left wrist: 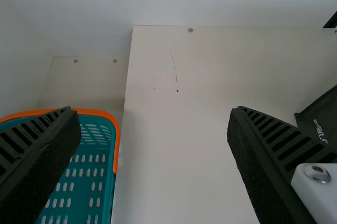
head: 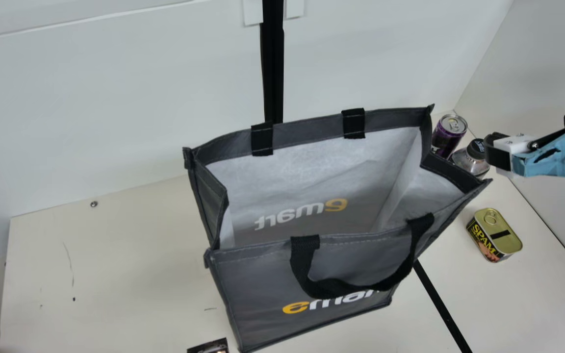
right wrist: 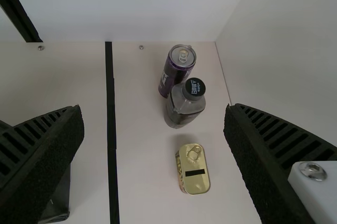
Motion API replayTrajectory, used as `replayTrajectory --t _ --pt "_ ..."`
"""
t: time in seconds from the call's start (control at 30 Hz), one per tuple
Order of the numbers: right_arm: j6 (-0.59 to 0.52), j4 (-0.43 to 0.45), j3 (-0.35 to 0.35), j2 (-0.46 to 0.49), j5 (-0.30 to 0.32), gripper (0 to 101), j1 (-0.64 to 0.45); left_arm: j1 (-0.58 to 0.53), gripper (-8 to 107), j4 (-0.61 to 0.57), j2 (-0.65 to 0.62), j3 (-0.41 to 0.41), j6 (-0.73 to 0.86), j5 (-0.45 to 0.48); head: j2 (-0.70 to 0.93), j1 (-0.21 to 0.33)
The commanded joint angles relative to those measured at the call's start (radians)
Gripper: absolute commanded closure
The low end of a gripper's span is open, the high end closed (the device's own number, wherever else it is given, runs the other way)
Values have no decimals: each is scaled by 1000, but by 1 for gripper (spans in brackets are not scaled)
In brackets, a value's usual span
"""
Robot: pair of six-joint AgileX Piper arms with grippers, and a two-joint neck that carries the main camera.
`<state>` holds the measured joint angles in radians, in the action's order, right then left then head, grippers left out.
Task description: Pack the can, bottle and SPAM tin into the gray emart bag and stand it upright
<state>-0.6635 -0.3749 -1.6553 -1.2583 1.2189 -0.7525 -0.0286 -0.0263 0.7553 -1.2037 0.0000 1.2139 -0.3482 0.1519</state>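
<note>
Gray emart bag [head: 263, 289] stands open on desk [head: 125, 264]; can [head: 445, 139], bottle [head: 470, 162], SPAM tin [head: 495, 235] to its right. Left hand [left wrist: 152, 112] and right hand [head: 498, 153] wide.

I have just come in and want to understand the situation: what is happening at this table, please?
Nothing is being held at this moment. The right gripper hangs above the table with its jaws open, on the side where the can, the bottle and the SPAM tin stand. All three are outside the gray bag, which stands with its mouth open. The left gripper also has open, empty jaws.
</note>
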Motion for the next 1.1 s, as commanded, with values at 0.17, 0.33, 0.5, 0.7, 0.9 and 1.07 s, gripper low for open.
replayTrajectory --t 0.17,0.33,0.5,0.7,0.9,1.07 --pt "0 0 0 0 0 6 0 0 9 0 0 0 0 0 -1 23" --pt "0 0 0 0 0 6 0 0 9 0 0 0 0 0 -1 23" --pt "0 0 0 0 0 6 0 0 9 0 0 0 0 0 -1 23" --pt "0 0 0 0 0 6 0 -5 9 -5 6 -3 1 -2 -1 23" --pt "0 0 0 0 0 6 0 -16 9 -25 30 -18 18 -8 -1 23" --pt "0 0 0 0 0 6 0 -12 9 -52 56 -38 49 -15 -1 23"
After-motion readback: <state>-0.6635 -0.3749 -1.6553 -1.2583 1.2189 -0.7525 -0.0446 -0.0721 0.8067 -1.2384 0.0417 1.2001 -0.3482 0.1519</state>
